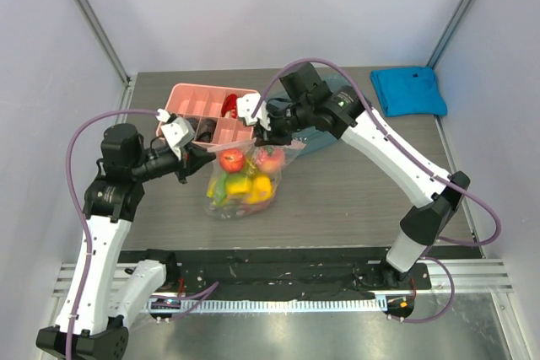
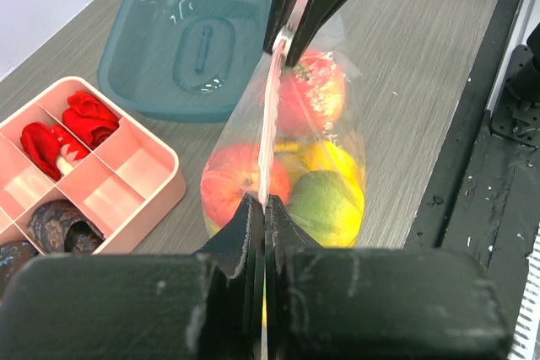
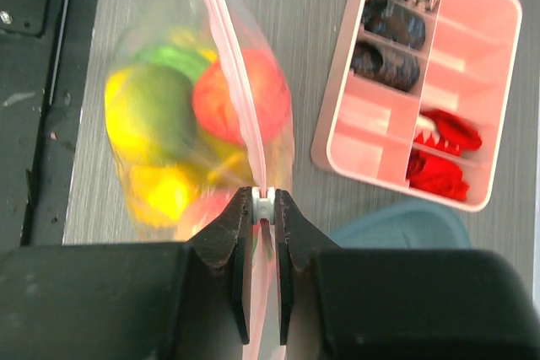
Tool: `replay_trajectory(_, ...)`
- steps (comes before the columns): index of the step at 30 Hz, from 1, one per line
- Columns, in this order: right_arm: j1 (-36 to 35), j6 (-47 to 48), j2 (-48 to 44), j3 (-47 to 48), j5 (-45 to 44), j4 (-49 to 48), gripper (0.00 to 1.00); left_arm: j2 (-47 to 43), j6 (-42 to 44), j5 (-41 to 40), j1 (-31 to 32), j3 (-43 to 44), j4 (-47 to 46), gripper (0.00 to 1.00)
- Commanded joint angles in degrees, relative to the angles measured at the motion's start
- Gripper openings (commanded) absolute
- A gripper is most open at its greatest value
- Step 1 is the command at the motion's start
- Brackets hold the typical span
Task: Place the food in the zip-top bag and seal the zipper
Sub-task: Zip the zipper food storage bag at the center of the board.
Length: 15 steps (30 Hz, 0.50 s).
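Note:
The clear zip-top bag hangs between both grippers above the table, its pink zipper stretched taut along the top. The food sits inside it: red tomato, yellow and green pieces, a peach. My left gripper is shut on the zipper's left end. My right gripper is shut on the small white slider partway along the strip. The food shows through the bag in both wrist views.
A pink divided box with red and dark items stands just behind the bag. A teal lid or container lies behind the right gripper. A blue cloth lies at the back right. A black rail runs along the near edge.

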<state>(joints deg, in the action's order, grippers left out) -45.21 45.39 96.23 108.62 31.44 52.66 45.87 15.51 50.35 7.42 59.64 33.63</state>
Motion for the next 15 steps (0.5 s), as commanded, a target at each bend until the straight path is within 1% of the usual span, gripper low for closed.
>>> replay_trajectory(1, 4.1, 3.1, -3.1, -0.7, -4.0, 7.4, 0.04, -1.0, -2.4, -0.4, -0.3, 0.7, -6.3, 0.00)
replay_trajectory(5, 5.9, 4.7, -4.3, -2.7, -4.2, 8.4, 0.04, -0.8, -3.1, -1.2, -0.3, 0.2, -7.2, 0.00)
replay_trajectory(11, 10.2, 8.9, -5.6, -4.4, -4.7, 13.3, 0.04, -0.3, -3.3, -1.8, -0.3, 0.0, -7.9, 0.00)
replay_trajectory(15, 12.4, 11.1, -7.5, -7.5, -5.2, 15.9, 0.04, -0.2, -3.4, -1.7, -0.3, -0.1, -8.4, 0.00)
